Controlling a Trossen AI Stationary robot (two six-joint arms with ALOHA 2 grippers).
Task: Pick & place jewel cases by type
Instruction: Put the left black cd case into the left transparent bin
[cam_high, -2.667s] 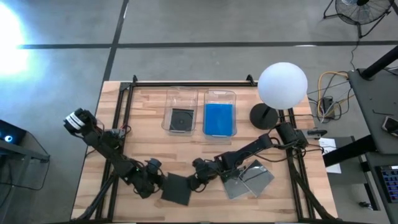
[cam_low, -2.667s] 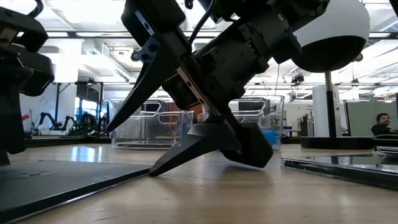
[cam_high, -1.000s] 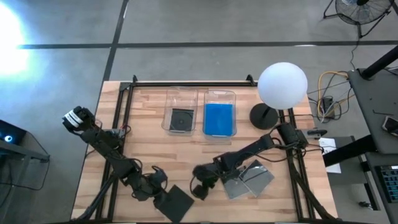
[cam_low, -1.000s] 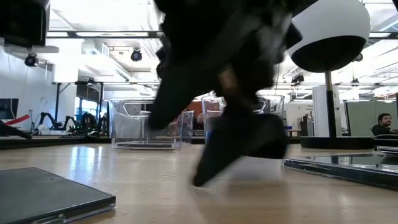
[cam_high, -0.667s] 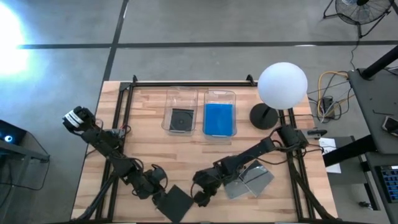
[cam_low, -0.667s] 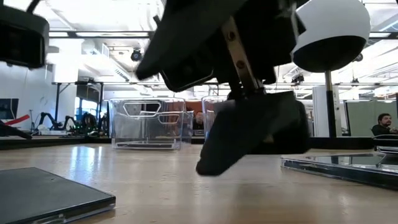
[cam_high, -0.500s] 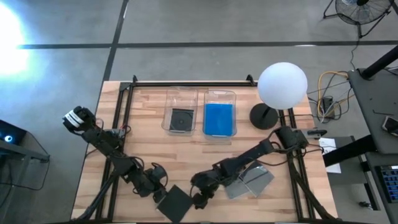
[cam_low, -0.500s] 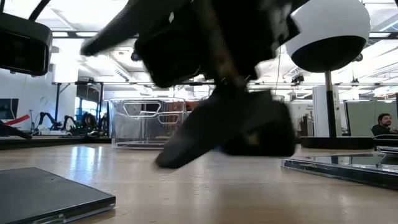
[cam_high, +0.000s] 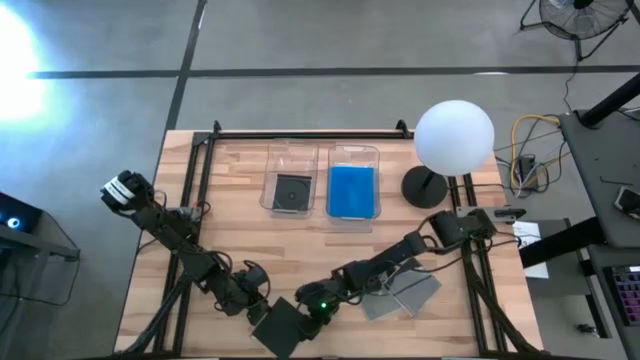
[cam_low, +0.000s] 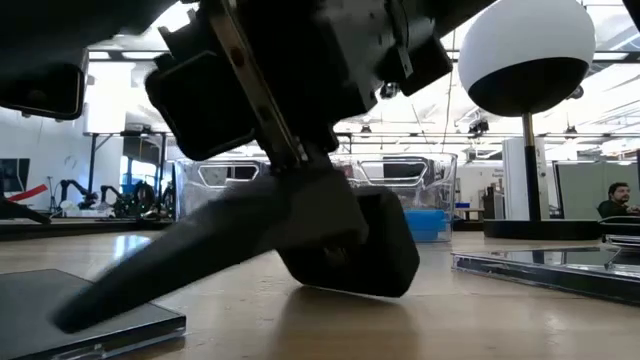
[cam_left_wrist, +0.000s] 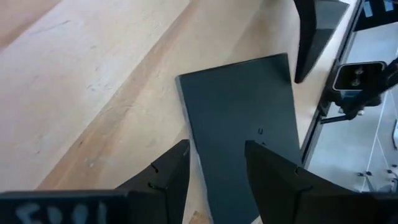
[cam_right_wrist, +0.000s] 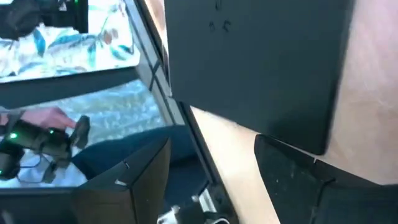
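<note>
A dark grey jewel case (cam_high: 280, 330) lies flat on the table by its near edge; it also shows in the low view (cam_low: 70, 312). My left gripper (cam_high: 258, 308) is open at the case's left corner, and its fingers (cam_left_wrist: 214, 149) stand about that corner of the case (cam_left_wrist: 242, 112). My right gripper (cam_high: 312, 318) is open at the case's right side, tipped down, with the case (cam_right_wrist: 255, 62) just beyond its fingers (cam_right_wrist: 211, 146). Two more grey cases (cam_high: 402, 290) lie to the right. My left gripper has one finger (cam_left_wrist: 267, 168) over the case's top and the other (cam_left_wrist: 171, 171) beside its edge (cam_left_wrist: 193, 143); whether either touches, I cannot tell. My right gripper slants down toward the case's right corner (cam_right_wrist: 320, 140); its finger (cam_low: 180, 262) reaches the case, but touch cannot be told.
Two clear bins stand at the far middle: the left one (cam_high: 290, 158) holds a dark case, the right one (cam_high: 353, 158) holds blue cases. A white globe lamp (cam_high: 454, 137) on a black base stands at the far right. The table's near edge runs right by the case.
My right gripper has gone toward the table's near edge, by the dark case, its fingers tipping down toward the table. The dark case has shifted a little toward the near edge and turned a little.
</note>
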